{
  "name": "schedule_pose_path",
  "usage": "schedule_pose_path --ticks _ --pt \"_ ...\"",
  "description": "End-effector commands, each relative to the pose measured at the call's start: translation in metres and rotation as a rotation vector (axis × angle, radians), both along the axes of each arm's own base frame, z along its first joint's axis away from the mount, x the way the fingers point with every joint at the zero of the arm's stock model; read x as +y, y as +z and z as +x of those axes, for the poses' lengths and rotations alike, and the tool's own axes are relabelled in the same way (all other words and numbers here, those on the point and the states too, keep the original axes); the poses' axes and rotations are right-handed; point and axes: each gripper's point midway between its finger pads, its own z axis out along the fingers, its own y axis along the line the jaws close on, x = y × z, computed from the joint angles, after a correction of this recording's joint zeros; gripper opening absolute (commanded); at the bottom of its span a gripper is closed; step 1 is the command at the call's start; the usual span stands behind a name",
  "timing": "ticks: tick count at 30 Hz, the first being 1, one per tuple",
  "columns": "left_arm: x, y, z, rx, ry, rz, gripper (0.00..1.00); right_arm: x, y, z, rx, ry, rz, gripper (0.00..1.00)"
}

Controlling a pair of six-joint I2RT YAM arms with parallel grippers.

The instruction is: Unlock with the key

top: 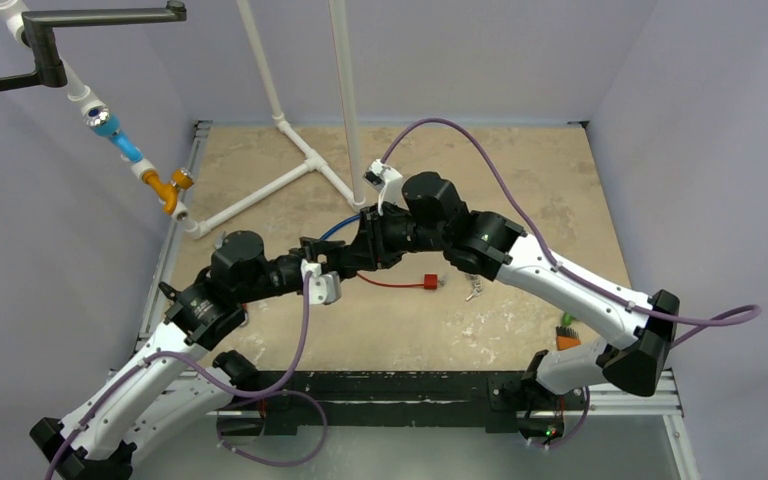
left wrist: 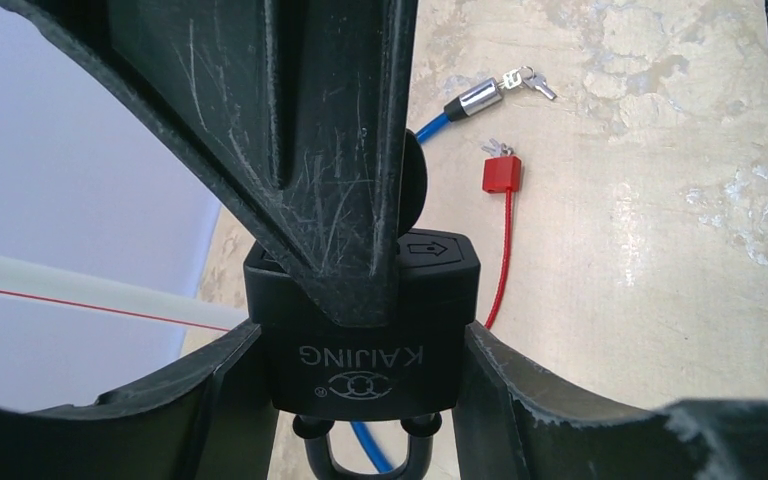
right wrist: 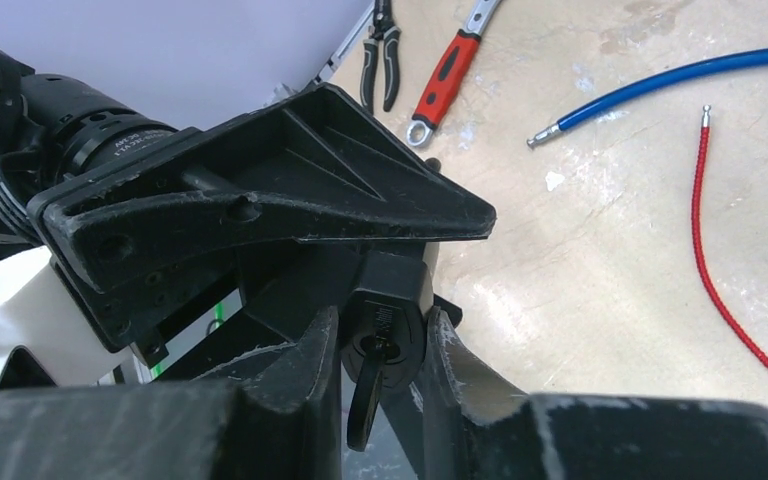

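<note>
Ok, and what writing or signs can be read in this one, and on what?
"KAIJING": moulded on the black padlock body, upside down in the left wrist view, with an emblem beneath it.
Arrow sign: on the padlock's raised tab.
Print on the left arm's wrist collar: too blurred to read.
Marking on the lock cylinder face: too small to read.

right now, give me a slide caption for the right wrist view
Fingers of the right hand flank the black key seated in the padlock gripped by the left hand.

Key [right wrist: 365, 400] in padlock [left wrist: 360, 330] — loose cables [top: 473, 290] to right
</note>
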Motion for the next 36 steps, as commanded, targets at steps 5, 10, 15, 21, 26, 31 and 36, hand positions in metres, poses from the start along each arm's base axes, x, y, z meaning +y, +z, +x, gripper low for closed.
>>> schedule_pose_path --ticks 5,10,15,21,26,31,36 --pt "-0.005 0.064 -0.015 -0.097 -0.073 -0.115 0.72 -0.012 0.043 0.007 -0.132 -0.043 0.086 0.0" --pt "0.015 0.048 -0.013 -0.044 0.016 -0.029 0.76 -0.035 0.049 0.004 -0.158 -0.047 0.105 0.0" --pt "0.023 0.026 -0.023 0.065 0.007 0.018 0.8 -0.039 0.05 -0.007 -0.168 0.004 0.138 0.0" --pt "0.017 0.012 -0.007 0.144 0.035 0.017 0.82 -0.032 0.059 -0.023 -0.164 0.109 0.193 0.0" --pt "0.01 0.014 -0.002 0.166 -0.003 0.012 0.79 -0.032 0.062 -0.03 -0.164 0.149 0.211 0.0" --pt "0.005 0.012 -0.011 0.147 -0.081 0.026 0.58 -0.031 0.063 -0.033 -0.157 0.156 0.233 0.0" --pt "0.007 0.011 -0.014 0.104 -0.101 0.046 0.16 -0.03 0.051 -0.036 -0.12 0.152 0.261 0.0"
